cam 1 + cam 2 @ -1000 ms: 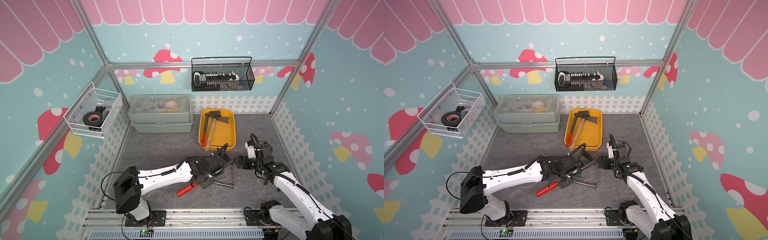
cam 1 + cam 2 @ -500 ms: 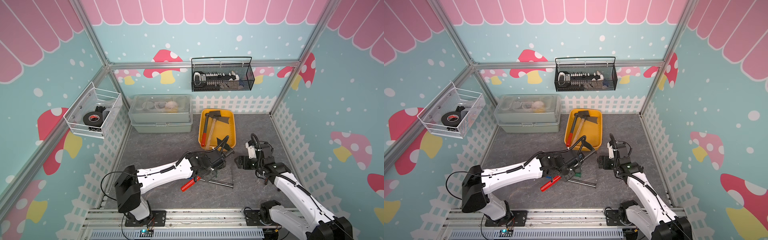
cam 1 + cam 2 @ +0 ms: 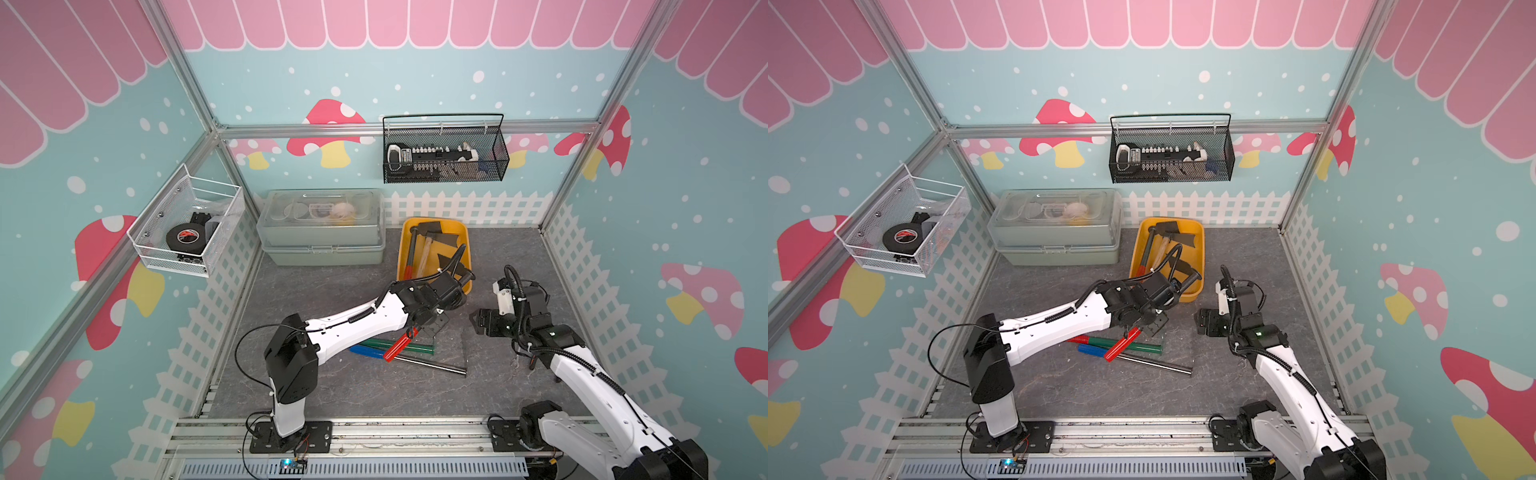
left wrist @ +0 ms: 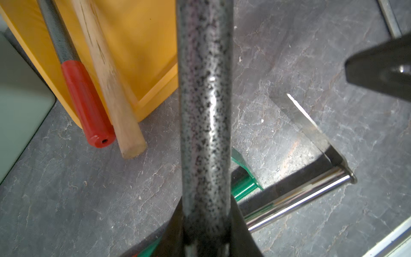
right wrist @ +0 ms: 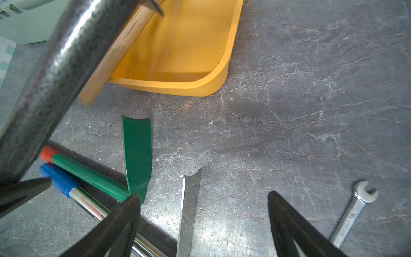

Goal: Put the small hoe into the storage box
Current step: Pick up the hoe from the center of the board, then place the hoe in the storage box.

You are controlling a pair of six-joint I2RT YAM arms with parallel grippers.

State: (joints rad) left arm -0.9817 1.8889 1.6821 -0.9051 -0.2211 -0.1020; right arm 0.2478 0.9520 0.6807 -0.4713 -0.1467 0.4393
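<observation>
Clutter nearest you: chrome-shafted tool point(image 3: 436, 365), green tool point(image 5: 89, 175), wrench point(image 5: 351, 215), loose on desk point(image 3: 332, 390). Above them small hoe point(image 3: 400, 344) hung tilted, left jaws clamped on its speckled shaft, head over near end of storage box point(image 3: 441, 221), red grip trailing outside. Right jaws stood apart, empty, just beside. Your risk, as judged: release there would have left grip overhanging rim, hoe tipping out; wooden-handled tool point(image 4: 104, 73) already crowded box. Desk was grey, slate-patterned. Beyond: lidded case point(image 3: 320, 249), mesh basket point(image 3: 444, 166) on mushroom-print back wall point(image 3: 415, 83).
</observation>
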